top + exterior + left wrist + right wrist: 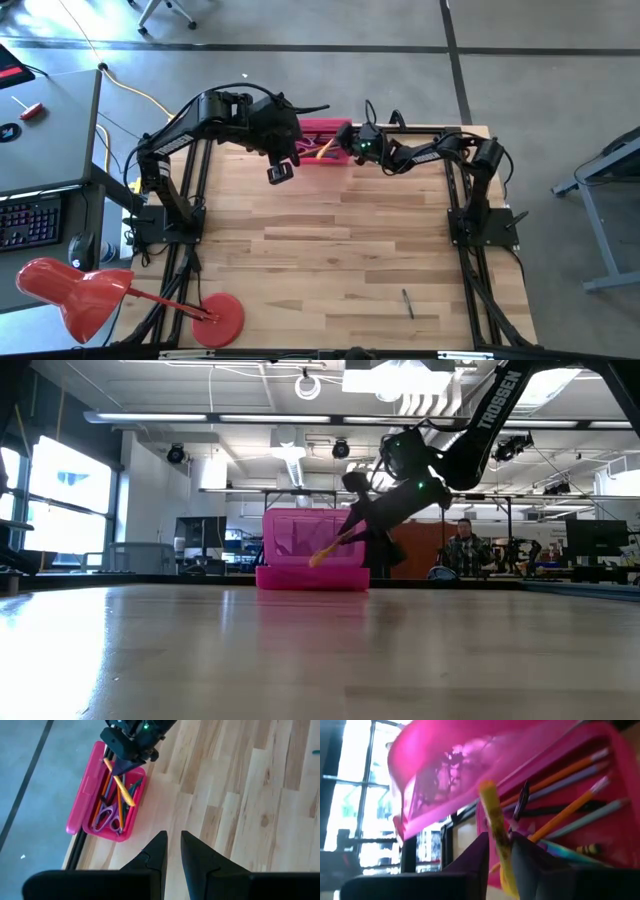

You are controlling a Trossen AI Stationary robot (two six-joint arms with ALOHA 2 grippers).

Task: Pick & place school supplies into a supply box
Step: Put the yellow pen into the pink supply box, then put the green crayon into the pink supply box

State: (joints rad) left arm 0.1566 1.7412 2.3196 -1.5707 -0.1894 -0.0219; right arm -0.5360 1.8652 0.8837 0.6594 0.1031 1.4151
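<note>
My right hand [131, 754], top centre of the left wrist view, pinches a yellow pencil [120, 785] angled over the open pink supply box [82, 795], which sits at the tabletop's [340, 250] far edge, upper centre of the high view. Pens, pencils and purple scissors [111, 816] already lie inside. My left hand [281, 172] hovers beside the box, fingers narrowly apart, holding nothing. One dark pen [408, 303] is left, lower right. I judge the task nearly done.

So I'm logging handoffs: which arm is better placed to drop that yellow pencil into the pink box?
Right: its tool already grips the yellow pencil over the open pink box. The left tool hangs empty beside it.
</note>
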